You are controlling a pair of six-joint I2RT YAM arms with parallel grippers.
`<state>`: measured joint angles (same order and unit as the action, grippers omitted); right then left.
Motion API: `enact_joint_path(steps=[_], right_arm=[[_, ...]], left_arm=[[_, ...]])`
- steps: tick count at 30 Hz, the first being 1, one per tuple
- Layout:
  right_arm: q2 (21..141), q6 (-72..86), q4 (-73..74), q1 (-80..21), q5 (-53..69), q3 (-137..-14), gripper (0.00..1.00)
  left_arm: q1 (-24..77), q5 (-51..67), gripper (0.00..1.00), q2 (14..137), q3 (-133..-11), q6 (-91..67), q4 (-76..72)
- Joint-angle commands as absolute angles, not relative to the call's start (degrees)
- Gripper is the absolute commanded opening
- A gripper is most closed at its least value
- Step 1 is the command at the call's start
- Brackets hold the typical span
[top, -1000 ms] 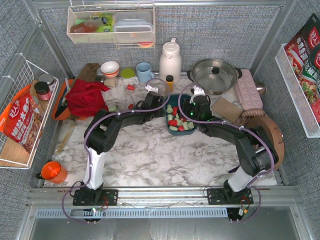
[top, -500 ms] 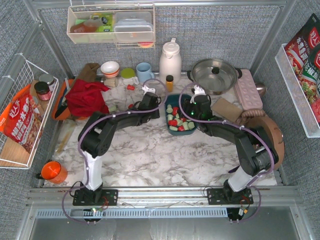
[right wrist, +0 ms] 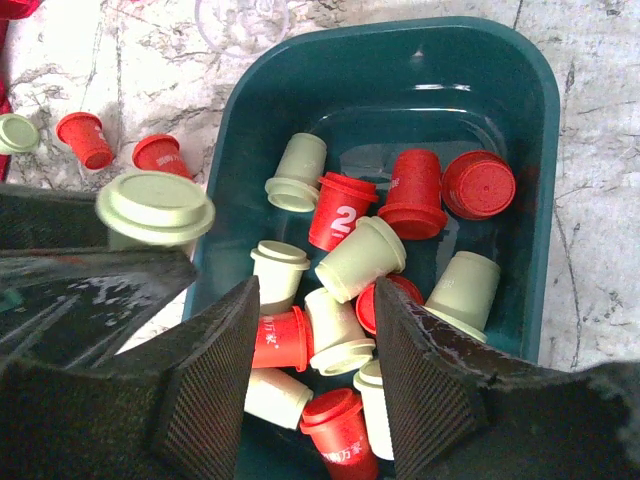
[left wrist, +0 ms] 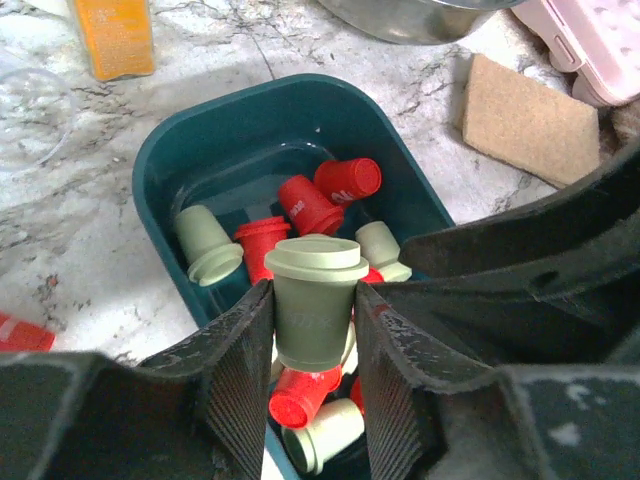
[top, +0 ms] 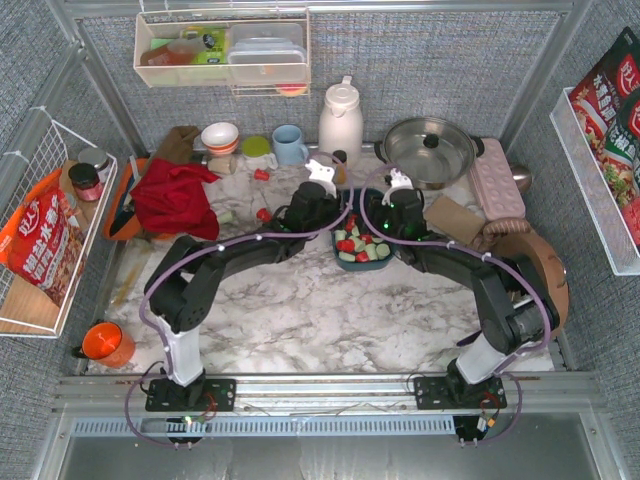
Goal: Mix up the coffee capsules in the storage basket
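Note:
The dark teal storage basket (top: pixel 338 258) (right wrist: pixel 520 120) (left wrist: pixel 170 150) sits mid-table and holds several red and pale green coffee capsules (right wrist: pixel 345 235) lying mixed. My left gripper (left wrist: pixel 312 322) (top: pixel 333 214) is shut on one pale green capsule (left wrist: pixel 316 272) (right wrist: pixel 155 208), held upright, lid up, above the basket's left rim. My right gripper (right wrist: pixel 315 300) (top: pixel 385 236) hangs open over the basket's near half, capsules below its gap, nothing gripped. Three red capsules (right wrist: pixel 85 140) and a green one (right wrist: pixel 15 132) lie loose on the marble left of the basket.
Behind the basket stand an amber bottle (top: pixel 340 160), a white jug (top: pixel 340 120) and a steel pot (top: pixel 430 150). A brown sponge (left wrist: pixel 530 120) and pink egg tray (top: pixel 495 180) lie to the right. A red cloth (top: pixel 175 195) and blue mug (top: pixel 290 143) are at the left.
My left gripper closed on a pale green capsule and swung right from the table to the basket's left rim. The right arm has stayed still.

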<state>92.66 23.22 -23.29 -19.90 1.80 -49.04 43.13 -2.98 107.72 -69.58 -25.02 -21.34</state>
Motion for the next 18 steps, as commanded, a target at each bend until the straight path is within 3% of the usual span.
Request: enact_joint_path(steps=[1, 3, 6, 7, 18], right_arm=[[91.9, 23.6, -24.2, -19.6, 1.6, -48.9, 0.54], [91.6, 23.7, -24.2, -19.4, 1.6, -48.8, 0.54], [91.6, 23.9, -24.2, -19.2, 1.6, -48.7, 0.54], [91.7, 24.0, -24.3, -19.2, 1.6, -48.7, 0.54], [91.7, 24.1, -24.3, -19.1, 1.9, -48.7, 0.54]], left_arm=[[43.4, -2.3, 0.46, 110.4, -72.4, -24.8, -21.1], [43.4, -5.4, 0.56, 110.4, -71.7, -26.0, -20.6], [43.4, -8.7, 0.92, 109.2, -70.0, -26.5, -21.4], [43.4, -8.7, 0.98, 108.8, -69.3, -26.3, -22.2], [39.4, -25.0, 1.0, 105.3, -64.7, -33.0, -15.0]])
